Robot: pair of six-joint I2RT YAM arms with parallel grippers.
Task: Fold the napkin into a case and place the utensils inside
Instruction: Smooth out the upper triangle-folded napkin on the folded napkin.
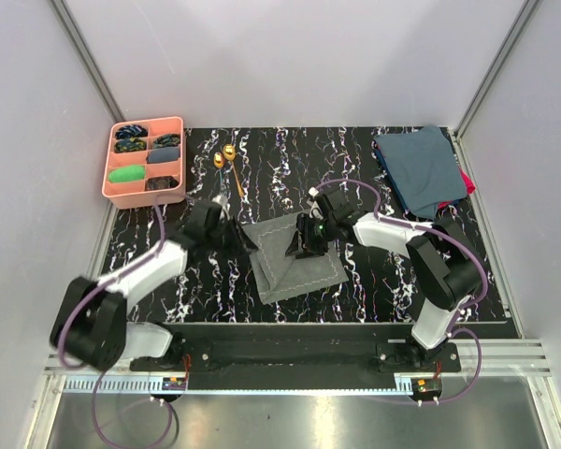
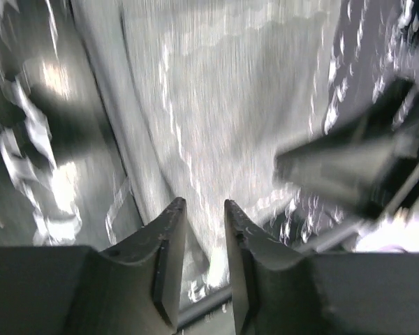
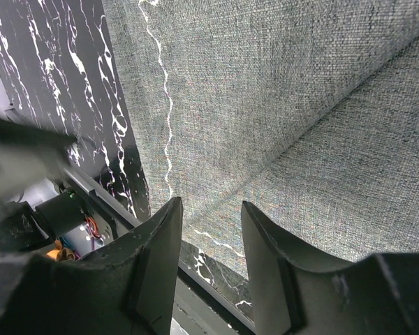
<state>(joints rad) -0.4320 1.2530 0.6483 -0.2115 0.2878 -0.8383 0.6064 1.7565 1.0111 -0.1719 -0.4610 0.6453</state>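
Overhead, utensils [image 1: 226, 157] beyond napkin [image 1: 294, 271], unseen from either wrist, left tool [image 2: 203, 204] and right tool [image 3: 211, 204] both parted, empty.

My worktop [image 1: 290, 150] is black with white marble veins. Pale grey walls [image 1: 290, 56] close it at 9, 12 and 3 o'clock, and slanted metal posts [image 1: 82, 51] stand in the far corners. At 6 o'clock, a shiny metal sheet [image 1: 290, 421] reflects soft light.

left arm [image 1: 154, 265] — jaws narrowly parted | right arm [image 1: 388, 232] — jaws parted wider
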